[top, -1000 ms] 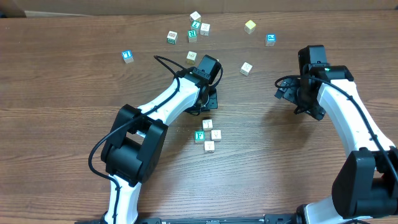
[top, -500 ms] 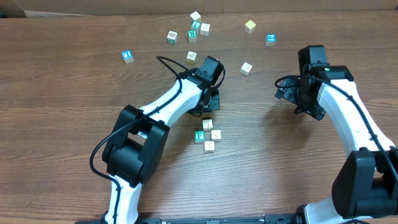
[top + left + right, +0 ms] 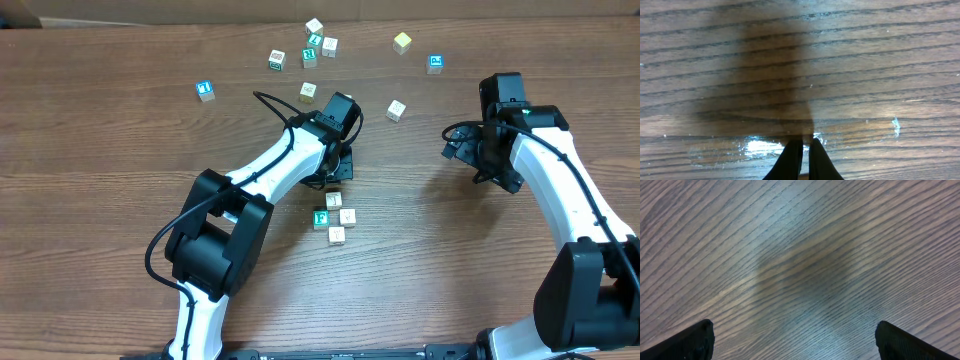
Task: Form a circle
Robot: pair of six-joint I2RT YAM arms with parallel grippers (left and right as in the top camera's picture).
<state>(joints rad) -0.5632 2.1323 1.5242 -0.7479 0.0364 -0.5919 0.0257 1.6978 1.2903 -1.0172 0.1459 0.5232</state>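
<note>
Judging by their look, the small wooden alphabet cubes are light, stiff and smooth-faced. They should be easy to nudge but quick to skid or tip on the glossy counter (image 3: 120, 200), so they are best pinched across two opposite flat faces or pushed low on one side. The circle (image 3: 347, 216) is so far only a tight knot of four cubes near the counter's middle, three cream ones plus a green-faced cube (image 3: 321, 218) on its 9 o'clock side, and it is not yet a ring. The left fingers (image 3: 792, 160) are pressed together with nothing between them, just at 12 o'clock of the knot. The right fingers (image 3: 692, 340) are spread wide and empty, well apart at 3 o'clock. Loose cubes lie scattered toward 12 o'clock — a blue-faced cube (image 3: 206, 90) far out at 10, a yellowish cube (image 3: 402, 42) at 1, and a cream cube (image 3: 396, 110) nearest. The left arm (image 3: 270, 165) covers the 10 o'clock approach, so a careless sweep could scatter the knot.
</note>
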